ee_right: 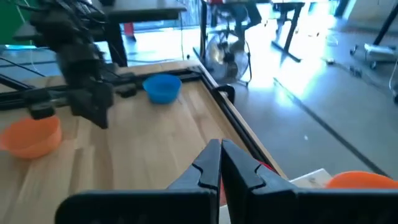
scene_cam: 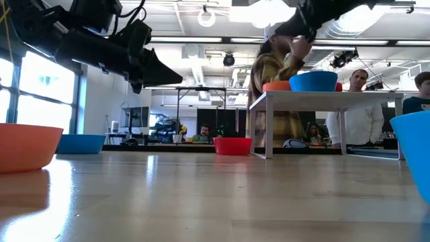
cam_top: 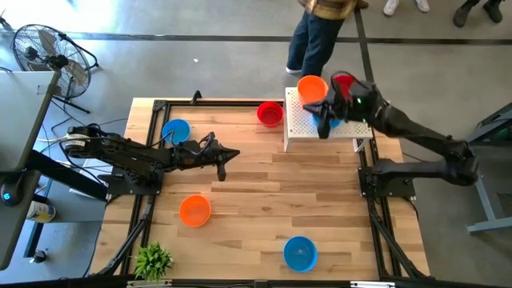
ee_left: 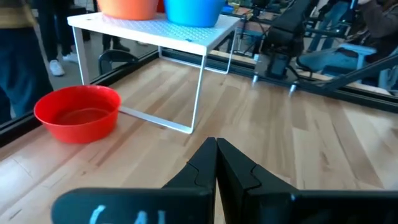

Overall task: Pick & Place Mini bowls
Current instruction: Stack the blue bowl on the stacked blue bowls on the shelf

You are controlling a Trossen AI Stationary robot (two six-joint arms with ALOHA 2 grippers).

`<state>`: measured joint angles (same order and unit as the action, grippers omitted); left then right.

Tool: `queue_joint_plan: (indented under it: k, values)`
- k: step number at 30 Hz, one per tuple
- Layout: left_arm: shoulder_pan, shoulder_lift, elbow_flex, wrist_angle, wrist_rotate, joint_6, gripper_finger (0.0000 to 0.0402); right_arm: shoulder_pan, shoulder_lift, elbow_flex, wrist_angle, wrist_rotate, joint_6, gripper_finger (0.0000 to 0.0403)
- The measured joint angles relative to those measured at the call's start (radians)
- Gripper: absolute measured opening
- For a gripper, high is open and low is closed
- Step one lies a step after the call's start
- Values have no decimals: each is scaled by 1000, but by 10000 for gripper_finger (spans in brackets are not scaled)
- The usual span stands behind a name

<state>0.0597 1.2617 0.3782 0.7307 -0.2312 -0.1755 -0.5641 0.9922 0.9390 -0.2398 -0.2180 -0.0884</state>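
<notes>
While three mini bowls already sit up on the white perforated stand at the table's far right corner, an orange bowl on the stand, a blue bowl on the stand and a red one behind them, the rest are spread over the wooden table. A red bowl rests on the wood just beside the stand's left edge, a blue bowl lies near the far left, an orange bowl sits toward the near left, and another blue bowl waits near the front edge. My right gripper hangs above the stand over the blue bowl there, its two dark fingers pressed together and holding nothing; I judge that a bowl has just been set down on the raised shelf, which seems to be the collecting place. My left gripper hovers over the middle of the table, fingers likewise pressed tight with nothing between them, pointing toward the red bowl and the stand, well clear of both, so I read it as waiting. A person stands behind the stand, beyond the table's far edge. A small green plant sits at the near left corner, away from the work. Four bowls look still to be gathered.
</notes>
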Motion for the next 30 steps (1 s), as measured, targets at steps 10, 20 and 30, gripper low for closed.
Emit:
queue_joint_plan:
  k: [10,20,30]
  values:
    - [40,-46,0,-141,-32,-94,1,298,-158,-214,150,217,3,0]
    - [267,-248,75,-716,40,-235,1,505,-175,-349,318,312,1,0]
    - [492,-231,263,-1292,64,-327,49,583,-174,-406,357,373,2,0]
